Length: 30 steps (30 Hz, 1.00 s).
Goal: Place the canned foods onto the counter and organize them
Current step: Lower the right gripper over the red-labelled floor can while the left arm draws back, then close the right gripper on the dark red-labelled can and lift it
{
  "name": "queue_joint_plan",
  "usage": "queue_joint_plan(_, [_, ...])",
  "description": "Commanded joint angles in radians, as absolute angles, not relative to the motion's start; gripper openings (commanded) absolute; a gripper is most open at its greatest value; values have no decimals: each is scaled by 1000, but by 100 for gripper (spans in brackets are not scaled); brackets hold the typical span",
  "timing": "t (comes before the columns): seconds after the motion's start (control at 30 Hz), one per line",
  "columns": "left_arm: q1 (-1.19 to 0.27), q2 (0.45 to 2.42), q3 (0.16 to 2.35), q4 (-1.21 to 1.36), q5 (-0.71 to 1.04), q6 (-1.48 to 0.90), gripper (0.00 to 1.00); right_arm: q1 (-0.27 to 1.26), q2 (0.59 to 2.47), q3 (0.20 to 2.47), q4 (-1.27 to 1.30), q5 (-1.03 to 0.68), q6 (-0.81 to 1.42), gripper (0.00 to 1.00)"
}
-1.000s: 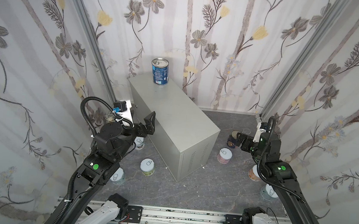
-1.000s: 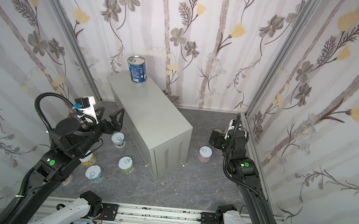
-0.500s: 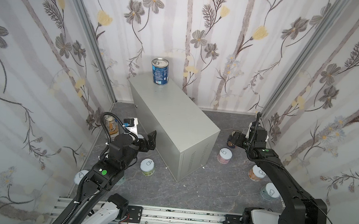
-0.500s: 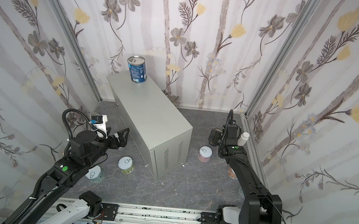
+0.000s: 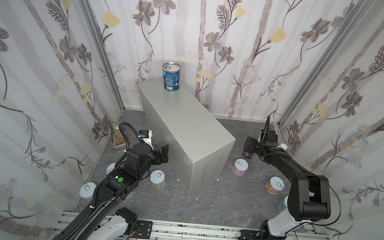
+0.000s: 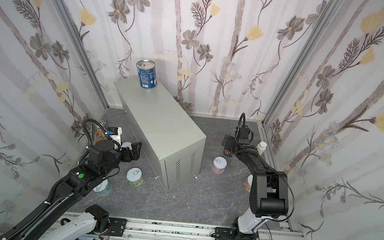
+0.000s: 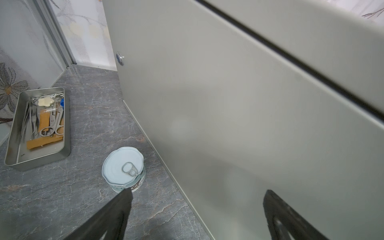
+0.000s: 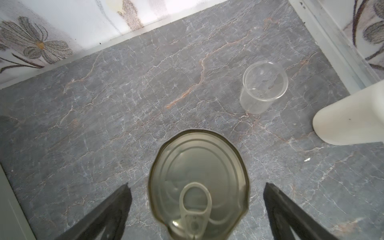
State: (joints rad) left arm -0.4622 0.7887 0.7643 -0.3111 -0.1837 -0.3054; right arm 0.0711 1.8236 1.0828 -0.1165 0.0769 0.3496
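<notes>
Both arms have dropped toward the dark grey marbled floor: the right gripper, jaws wide, straddles a tall silver-lidded pull-tab can, likely rigid, heavy and slick, best pinched mid-wall. The left gripper, equally wide, has a short pale-lidded can just beyond one finger, beside the light grey metal counter.

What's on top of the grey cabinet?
One tall blue-labelled can stands upright near the far end of the cabinet. Nothing else shows on it; only the patch under the can is covered.
</notes>
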Motion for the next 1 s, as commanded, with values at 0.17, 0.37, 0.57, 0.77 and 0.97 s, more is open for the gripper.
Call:
queue_joint_plan(0.17, [-462,813,769,-268,-205,-305,100,69,1914,1133,-68,62,347,99])
queue_joint_plan(0.37, [-462,845,780,-252,-203,-299,100,68,1938,1161,-92,64,335,95])
queue_joint_plan(0.57, [-460,852,772,-240,-202,-295,100,68,1954,1167,-116,50,329,92])
queue_joint_plan(0.77, [-460,838,756,-234,-196,-294,100,68,1981,1196,-156,55,313,88])
queue_joint_plan(0.97, [-460,812,752,-233,-193,-284,100,68,1982,1195,-160,72,308,78])
